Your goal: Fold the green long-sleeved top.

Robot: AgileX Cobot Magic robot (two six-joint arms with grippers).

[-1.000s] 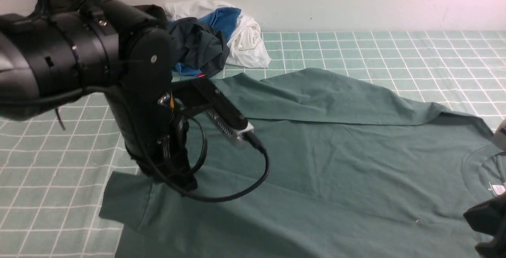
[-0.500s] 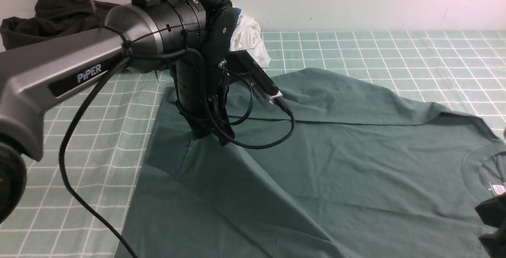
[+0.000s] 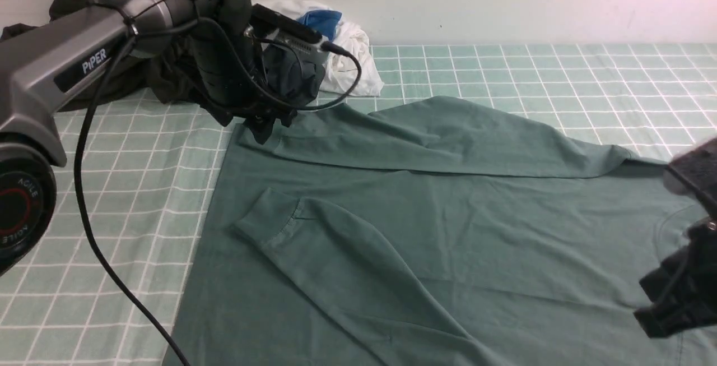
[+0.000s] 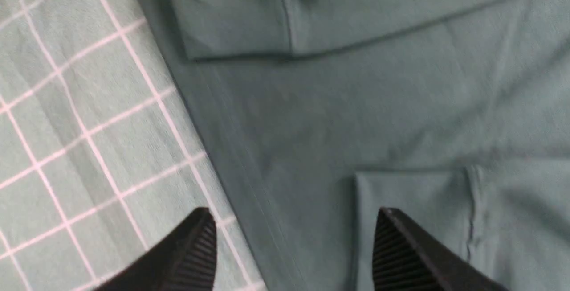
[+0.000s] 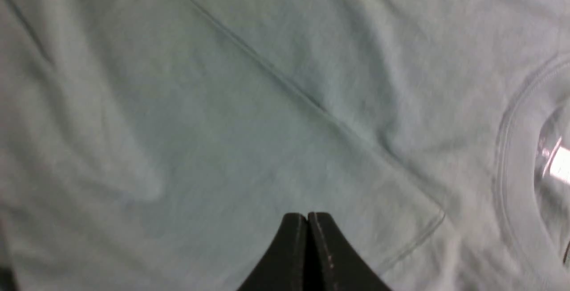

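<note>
1. Tucking in the sleeves looks finished to us. The green long-sleeved top (image 3: 448,231) lies flat on the checked cloth (image 3: 532,69) and fills the centre and lower right of the front view. One sleeve (image 3: 448,142) is laid along its upper edge. The other sleeve (image 3: 347,259) runs diagonally across the body, with its cuff (image 3: 269,220) toward the left.
2. The left gripper (image 3: 269,125), at the upper left of the front view, hovers over the top's upper-left corner. In its wrist view the ridged fingers (image 4: 401,255) stand wide apart with nothing between them.
3. The right gripper (image 5: 307,219) has its jaws pressed together on nothing. It hangs above the body fabric beside the ribbed neck (image 5: 503,148).
4. We judge the next step to be folding the body, hem toward neck. That calls for the left gripper to drop and pinch the hem corner, and for the right one to open and take its own hold. The lift should not drag the sleeves loose.
5. The bottom of the front view cuts off the near hem. The right arm, at the right edge, is blurred and covers part of the neck. We see no chest logo. The left fingertips are easy to pick out against the green top and the checked cloth (image 3: 353,58).
</note>
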